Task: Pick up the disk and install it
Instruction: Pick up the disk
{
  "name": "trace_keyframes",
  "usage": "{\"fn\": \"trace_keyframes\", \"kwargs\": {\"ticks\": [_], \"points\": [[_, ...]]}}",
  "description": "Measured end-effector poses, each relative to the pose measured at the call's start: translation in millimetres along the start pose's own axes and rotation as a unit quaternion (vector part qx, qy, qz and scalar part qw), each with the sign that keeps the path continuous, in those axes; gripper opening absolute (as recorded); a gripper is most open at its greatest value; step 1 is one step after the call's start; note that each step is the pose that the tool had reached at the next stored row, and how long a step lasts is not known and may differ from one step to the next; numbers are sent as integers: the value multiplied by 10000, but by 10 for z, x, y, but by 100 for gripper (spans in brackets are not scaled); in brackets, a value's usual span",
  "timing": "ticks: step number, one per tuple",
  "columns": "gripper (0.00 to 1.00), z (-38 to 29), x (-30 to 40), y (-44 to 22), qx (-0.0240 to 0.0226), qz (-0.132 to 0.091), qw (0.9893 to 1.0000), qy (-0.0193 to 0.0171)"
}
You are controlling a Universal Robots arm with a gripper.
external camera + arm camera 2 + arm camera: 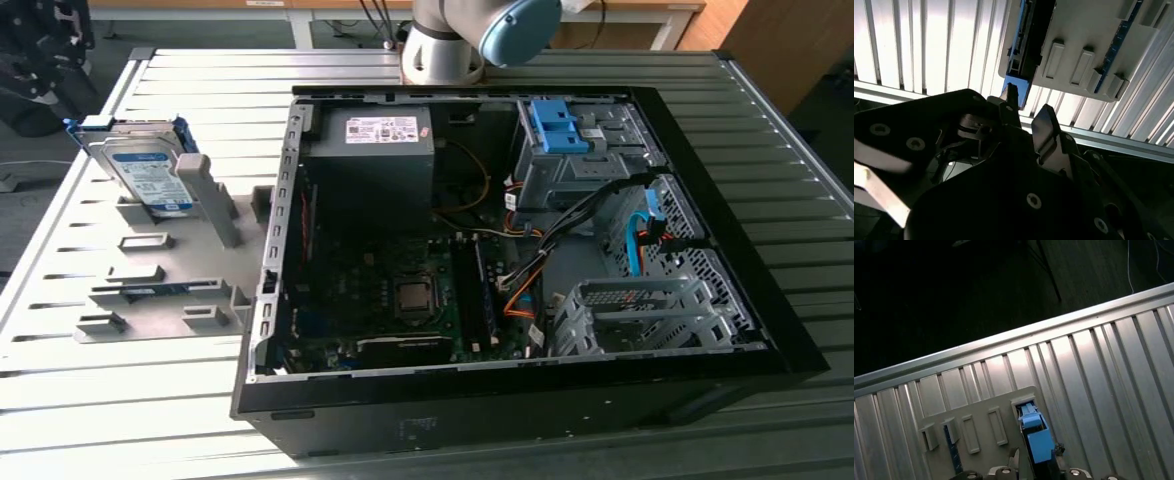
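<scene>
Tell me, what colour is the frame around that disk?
Blue. The frame on the disk shows best in the exterior view.

1. The arm (461, 35): a grey joint with a blue cap stands at the far edge of the exterior view.
2. The gripper (1029, 114): black housing, seen from close behind in the second wrist view.
3. The fingers (1046, 127): two, standing apart with a gap between them.

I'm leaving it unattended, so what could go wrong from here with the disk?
The disk stands on edge in the grey rack; if the open hand closes off-centre, it could tip or jam in its slot. Loose cables cross the case near the drive cages and could snag it.
</scene>
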State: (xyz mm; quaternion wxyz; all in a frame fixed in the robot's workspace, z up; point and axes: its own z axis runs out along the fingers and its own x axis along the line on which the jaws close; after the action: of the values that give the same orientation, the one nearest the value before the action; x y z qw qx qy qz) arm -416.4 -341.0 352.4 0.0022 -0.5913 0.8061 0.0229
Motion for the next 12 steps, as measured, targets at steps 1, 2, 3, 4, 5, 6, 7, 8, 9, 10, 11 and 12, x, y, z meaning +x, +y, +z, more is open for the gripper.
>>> {"fn": "trace_keyframes", "kwargs": {"ticks": [1,2,3,4,5,6,7,8,9,10,11,12], "points": [[41,17,-3,0,3,-47,10000,0],[41,34,-6,1,4,-95,10000,1],[47,52,-9,1,3,-153,9999,3],[47,71,-9,0,1,-227,9997,5],[53,89,-9,-1,0,-312,9995,8],[53,105,-9,-1,-3,-395,9992,11],[53,118,-11,0,-4,-455,9990,12],[53,121,-12,0,-3,-474,9989,13],[53,121,-12,0,-2,-474,9989,13],[53,121,-11,0,-1,-475,9989,13],[53,122,-11,0,4,-475,9989,11],[53,122,-12,0,7,-475,9989,10]]}}
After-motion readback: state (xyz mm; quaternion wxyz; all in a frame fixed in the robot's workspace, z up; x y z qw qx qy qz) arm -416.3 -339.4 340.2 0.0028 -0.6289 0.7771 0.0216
